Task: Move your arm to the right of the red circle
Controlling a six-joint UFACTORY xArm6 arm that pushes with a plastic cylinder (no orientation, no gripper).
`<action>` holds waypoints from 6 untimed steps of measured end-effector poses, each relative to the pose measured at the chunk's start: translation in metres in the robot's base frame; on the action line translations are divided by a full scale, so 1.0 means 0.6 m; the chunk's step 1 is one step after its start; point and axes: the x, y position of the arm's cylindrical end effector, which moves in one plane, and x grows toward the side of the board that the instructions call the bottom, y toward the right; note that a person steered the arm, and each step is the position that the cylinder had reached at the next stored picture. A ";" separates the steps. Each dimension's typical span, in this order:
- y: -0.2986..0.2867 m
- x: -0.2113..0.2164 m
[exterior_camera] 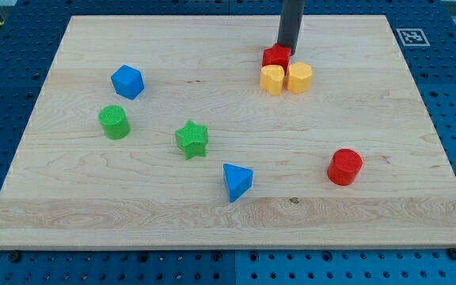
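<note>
- My tip (286, 47) stands near the view's top, touching or just behind the red star-like block (276, 56), which sits against two yellow blocks (272, 79) and (299, 77).
- There is no claw on this rig, only the rod, so no opening or grasp to report.
- The red circle (344, 167), a short cylinder, lies toward the view's lower right, well apart from my tip.
- In my judgement the clean route runs down the view's right side of the board (402, 95), passing outside the yellow hexagon-like block, then stopping just beside the cylinder's right face without touching it.
- I would come in from the right, not from above, so that the cylinder is not nudged.
- The rod's upper part is cut off by the view's top edge.
- Actual contact between tip and red star cannot be confirmed; the rod hides that edge.
- The left yellow block's shape is hard to make out.
- The green cylinder (114, 122), green star (191, 138), blue hexagon-like block (127, 81) and blue triangle (237, 181) lie clear of the route.
</note>
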 end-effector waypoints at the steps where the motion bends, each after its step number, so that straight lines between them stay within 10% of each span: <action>1: 0.005 0.000; 6: 0.167 0.110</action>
